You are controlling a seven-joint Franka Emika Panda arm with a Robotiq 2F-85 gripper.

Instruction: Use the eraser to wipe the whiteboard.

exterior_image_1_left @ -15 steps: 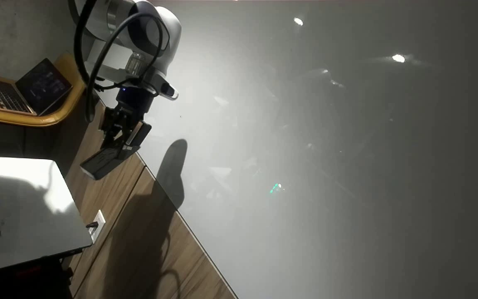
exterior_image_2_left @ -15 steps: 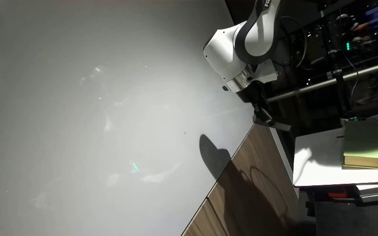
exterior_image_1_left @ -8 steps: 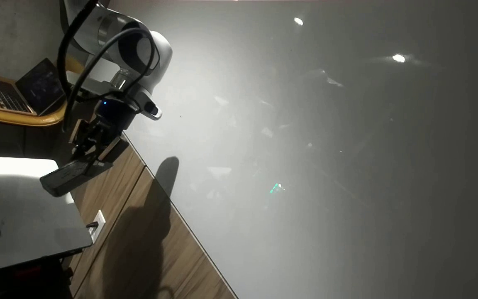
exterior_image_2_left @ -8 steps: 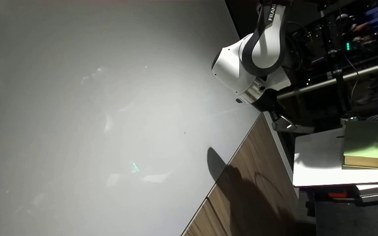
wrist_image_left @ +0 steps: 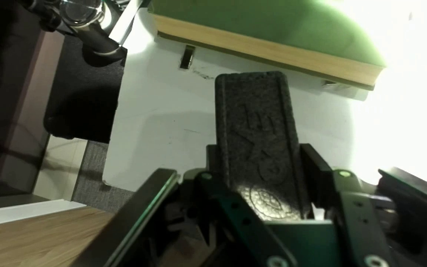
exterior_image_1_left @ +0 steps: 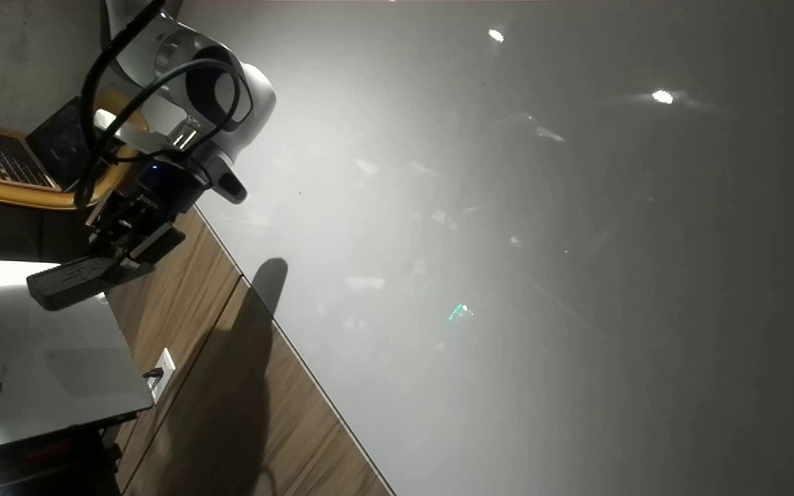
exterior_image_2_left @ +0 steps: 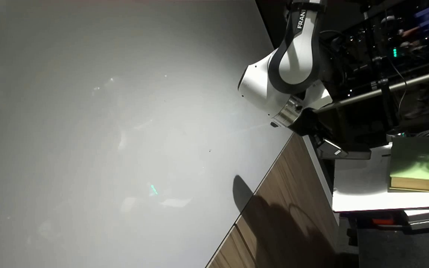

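Wrist view: clenched at the jaws, gripping the eraser (wrist_image_left: 256, 122) between 2 pads (wrist_image_left: 316, 176) of the gripper (wrist_image_left: 261, 159), with 1 pad against each long side. Presents the eraser's flat dark-grey top to the camera, scored with shallow line markings and brightly lit at the near end. Projects the far end past the pads. Shows the eraser, from this angle, in front of a pale flat surface (wrist_image_left: 143, 104) and just short of a green book (wrist_image_left: 272, 22) lying on it.

In both exterior views, holds the eraser at the end of the white-and-black arm (exterior_image_2_left: 294, 70), near the pale flat surface and well apart from the whiteboard (exterior_image_2_left: 125, 123), glossy, grey-white and dotted with bright reflections. Casts a shadow (exterior_image_1_left: 231, 386) across the wood-grain panel (exterior_image_1_left: 307, 434) and onto the adjoining edge of the whiteboard.

In an exterior view, includes a white socket (exterior_image_1_left: 167, 365) with a dark plug (exterior_image_1_left: 154, 373) at the wood-grain panel, plus an open laptop (exterior_image_1_left: 7, 158) on a yellow-edged surface (exterior_image_1_left: 25, 197). In an exterior view, shows a metal rail (exterior_image_2_left: 415, 80) slanting away beside the arm, across a dark background with small points of green and white light.
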